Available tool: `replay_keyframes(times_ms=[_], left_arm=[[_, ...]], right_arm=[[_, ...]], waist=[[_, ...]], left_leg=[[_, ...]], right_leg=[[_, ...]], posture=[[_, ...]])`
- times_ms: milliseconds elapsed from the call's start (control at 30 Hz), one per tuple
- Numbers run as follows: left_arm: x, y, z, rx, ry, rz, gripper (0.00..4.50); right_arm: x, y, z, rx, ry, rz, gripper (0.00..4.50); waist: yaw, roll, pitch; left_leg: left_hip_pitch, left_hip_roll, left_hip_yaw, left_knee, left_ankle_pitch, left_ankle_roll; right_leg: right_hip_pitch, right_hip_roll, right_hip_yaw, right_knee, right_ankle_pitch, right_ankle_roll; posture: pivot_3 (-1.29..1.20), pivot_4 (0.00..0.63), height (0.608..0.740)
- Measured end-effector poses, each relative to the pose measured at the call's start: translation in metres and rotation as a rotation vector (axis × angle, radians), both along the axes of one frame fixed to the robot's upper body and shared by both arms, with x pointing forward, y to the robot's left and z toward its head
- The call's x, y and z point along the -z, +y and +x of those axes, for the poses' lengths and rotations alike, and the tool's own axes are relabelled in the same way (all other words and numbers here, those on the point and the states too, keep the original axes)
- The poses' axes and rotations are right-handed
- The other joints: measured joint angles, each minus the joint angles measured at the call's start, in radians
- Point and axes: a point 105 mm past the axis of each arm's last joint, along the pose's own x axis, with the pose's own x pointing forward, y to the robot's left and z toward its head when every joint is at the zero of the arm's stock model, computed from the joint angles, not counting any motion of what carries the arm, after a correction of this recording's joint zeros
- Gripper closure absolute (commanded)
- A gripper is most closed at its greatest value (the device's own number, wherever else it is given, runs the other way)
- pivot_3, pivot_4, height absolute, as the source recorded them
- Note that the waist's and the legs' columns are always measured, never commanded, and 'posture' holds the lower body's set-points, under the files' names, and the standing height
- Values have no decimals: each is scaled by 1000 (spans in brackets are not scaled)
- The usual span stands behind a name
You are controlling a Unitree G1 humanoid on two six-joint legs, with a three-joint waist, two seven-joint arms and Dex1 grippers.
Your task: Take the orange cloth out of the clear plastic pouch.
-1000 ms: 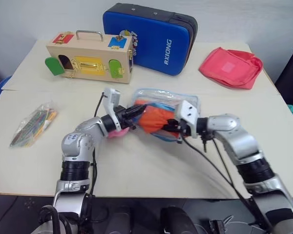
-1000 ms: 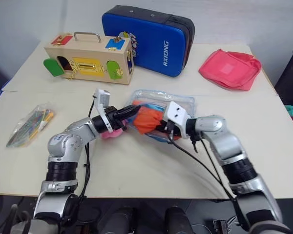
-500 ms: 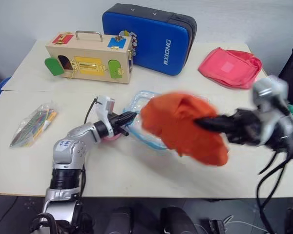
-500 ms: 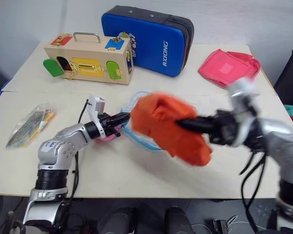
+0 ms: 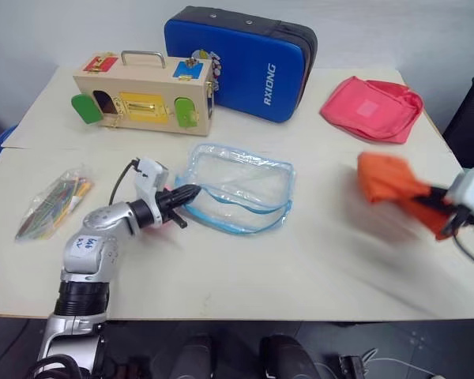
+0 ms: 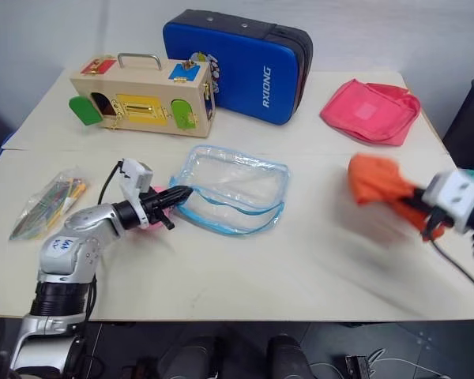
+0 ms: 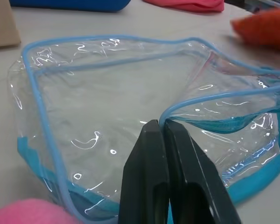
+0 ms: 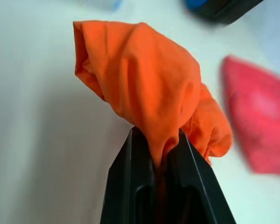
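Fingers of the right gripper (image 8: pixel 156 154) are seen pinching the orange cloth (image 5: pixel 387 180) at three o'clock, well apart from the clear plastic pouch (image 5: pixel 237 185), whose rim is clamped by the left gripper (image 7: pixel 164 128); lowering onto bare worktop (image 5: pixel 245 268) before release is advised.

cloth (image 5: pixel 389 180) 1 | pouch (image 5: pixel 237 188) 1 | blue case (image 5: pixel 241 59) 1 | wooden box (image 5: pixel 144 93) 1

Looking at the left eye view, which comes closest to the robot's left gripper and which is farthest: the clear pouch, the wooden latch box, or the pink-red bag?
From the left gripper:
1. The clear plastic pouch, right at its fingertips, which pinch its edge.
2. The wooden latch box, behind it toward the table's back left.
3. The pink-red fabric bag, far across at the back right.
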Motion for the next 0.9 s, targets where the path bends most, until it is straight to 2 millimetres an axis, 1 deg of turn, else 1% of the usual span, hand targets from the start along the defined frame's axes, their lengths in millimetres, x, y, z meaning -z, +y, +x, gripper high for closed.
replay_keyframes(times_ms=[33, 67, 100, 133, 167, 233, 267, 300, 333, 367, 400, 467, 500, 567, 600, 633, 667, 700, 767, 833, 900], left_arm=[[1, -4, -3, 11, -2, 4, 4500], [3, -9, -8, 34, -5, 14, 4279], [4, -12, -11, 45, -3, 18, 4055], [6, -14, -15, 61, -3, 30, 3897], [8, -14, -19, 73, 2, 47, 3668], [9, -14, -25, 113, 4, 66, 2977], [7, -12, -30, 145, 0, 69, 2668], [4, -9, -36, 178, -4, 69, 2336], [2, -5, -41, 206, -15, 70, 2034], [-2, 4, -48, 230, -31, 78, 1754], [-6, 13, -54, 254, -52, 84, 1754], [-12, 33, -69, 315, -98, 121, 1754], [-11, 41, -74, 328, -101, 151, 1754], [1, 70, -83, 306, -82, 250, 1754], [10, 85, -88, 274, -67, 307, 1754], [17, 93, -93, 259, -56, 344, 1754], [27, 102, -102, 246, -40, 384, 1754], [34, 105, -109, 257, -29, 405, 1754], [45, 107, -125, 286, -22, 428, 1754], [45, 108, -127, 266, -39, 426, 1754], [39, 105, -124, 227, -101, 419, 1754]], right_arm=[[12, 1, -4, -10, 23, 11, 2800], [23, 0, -9, -15, 49, 20, 2483], [27, -2, -12, -15, 63, 25, 2117], [25, 0, -18, -31, 60, 52, 1827], [21, 2, -21, -49, 43, 73, 1541], [2, 7, -30, -62, -7, 151, 797], [-7, 11, -40, -69, -3, 196, 459], [-11, 15, -51, -77, 22, 232, 86], [-14, 20, -61, -89, 54, 259, 0], [-18, 30, -72, -114, 94, 298, 0], [-22, 39, -80, -124, 123, 346, 0], [-30, 61, -88, -149, 153, 440, 0], [-32, 70, -91, -168, 153, 460, 0], [-28, 88, -93, -199, 161, 509, 0], [-22, 97, -92, -216, 165, 532, 0], [-14, 103, -93, -227, 178, 542, 0], [-1, 112, -91, -247, 194, 540, 0], [7, 118, -88, -256, 197, 544, 0], [13, 124, -73, -257, 136, 548, 0], [17, 128, -64, -264, 96, 515, 0], [17, 131, -61, -277, 77, 488, 0]], waist=[[1, 0, 0], [1, 0, 0], [2, 0, 0], [4, 0, 0], [3, 0, 0], [5, 1, 0], [7, 1, 0], [8, 1, 0], [10, 1, 0], [11, 1, 0], [9, 1, 0], [-1, 1, 0], [-3, 1, 0], [0, 2, 0], [1, 2, 0], [2, 2, 0], [2, 1, 0], [4, 1, 0], [4, 2, 0], [10, 2, 0], [14, 2, 0]], left_leg=[[0, 0, 0, 0, 0, 0], [0, 0, 0, 0, 0, 0], [0, 0, 0, 0, 0, 0], [0, 0, -1, 0, 0, 0], [0, 0, -1, 0, 0, 0], [0, 0, -2, 0, 0, 0], [0, 0, -3, 0, 0, 0], [1, 1, -4, -1, 0, -1], [1, 1, -5, -1, 0, -1], [1, 1, -5, -2, 0, -1], [1, 1, -5, -2, 0, -1], [4, 1, -5, -2, 0, -1], [5, 1, -5, -3, 0, -1], [14, 1, -4, -7, -1, -1], [19, 1, -4, -11, -1, -1], [20, 1, -4, -12, -1, 0], [19, 0, -4, -13, -2, 1], [18, 0, -4, -13, -2, 2], [17, 0, -4, -13, -2, 2], [17, 0, -5, -14, -2, 2], [17, 0, -6, -14, -2, 1]], right_leg=[[0, 0, 0, 0, 0, 0], [0, 0, 0, -1, 0, 0], [0, 0, 0, -1, 0, 0], [0, 0, 0, -1, 0, 0], [1, 0, 0, -1, 0, 0], [1, 0, 0, -1, 0, 0], [2, 0, -1, -1, 0, 0], [4, 0, -1, -2, 0, 0], [4, 0, -2, -3, 0, 0], [5, 1, -2, -8, 0, 0], [5, 1, -2, -9, 0, 0], [6, 1, -1, -9, 0, -1], [8, 1, -1, -9, 0, -1], [15, 0, -1, -13, -1, -2], [20, 0, 0, -17, -1, -2], [21, -1, 0, -18, -1, -2], [20, -2, 1, -20, 0, -2], [20, -2, 1, -21, 0, -2], [20, -3, 0, -23, 0, -1], [20, -3, -1, -23, 0, -2], [20, -3, -1, -23, 0, -2]], posture=[[0, 150, 740], [0, 150, 740], [0, 150, 740], [0, 150, 740], [0, 150, 740], [0, 150, 740], [0, 150, 740], [0, 150, 740], [0, 150, 740], [0, 150, 740], [0, 150, 740], [0, 150, 740], [0, 150, 740], [0, 150, 740], [0, 150, 740], [0, 150, 740], [0, 150, 740], [0, 150, 740], [0, 150, 740], [0, 150, 740], [0, 150, 740]])
